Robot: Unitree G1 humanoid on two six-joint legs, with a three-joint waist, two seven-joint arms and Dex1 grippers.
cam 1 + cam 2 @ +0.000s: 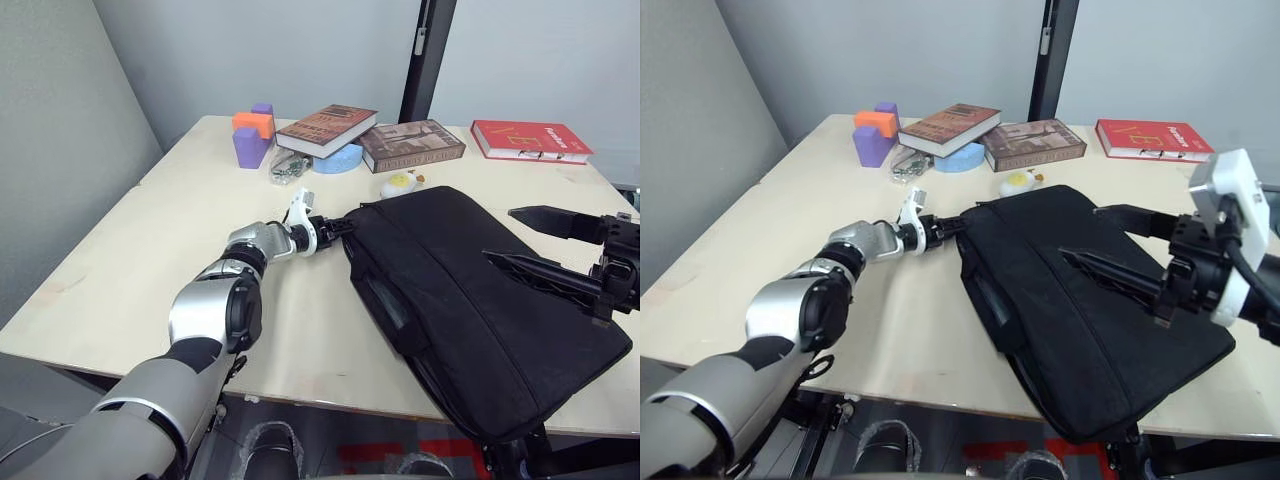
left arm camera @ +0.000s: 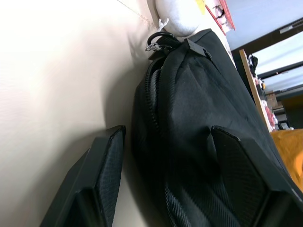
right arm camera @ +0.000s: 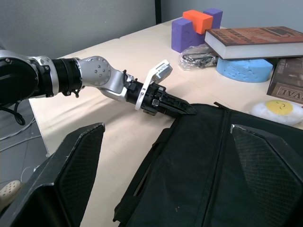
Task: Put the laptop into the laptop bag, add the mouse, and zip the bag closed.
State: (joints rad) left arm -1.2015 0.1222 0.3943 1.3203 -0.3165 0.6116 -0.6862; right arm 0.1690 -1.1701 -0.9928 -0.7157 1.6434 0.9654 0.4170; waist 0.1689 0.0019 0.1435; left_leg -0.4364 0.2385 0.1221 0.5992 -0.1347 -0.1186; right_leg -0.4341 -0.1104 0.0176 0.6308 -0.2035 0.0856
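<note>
The black laptop bag lies flat on the table's right half, one end over the front edge. My left gripper is at its far-left corner; the left wrist view shows the fingers open, one on the table side, one over the bag's zipper edge. My right gripper hovers open well above the bag's right part, fingers pointing left across it. The laptop and the mouse are hidden or out of view.
A white-and-yellow egg plush touches the bag's far corner. Behind it lie two books, a blue disc, a clear pouch of cables, purple and orange blocks and a red book.
</note>
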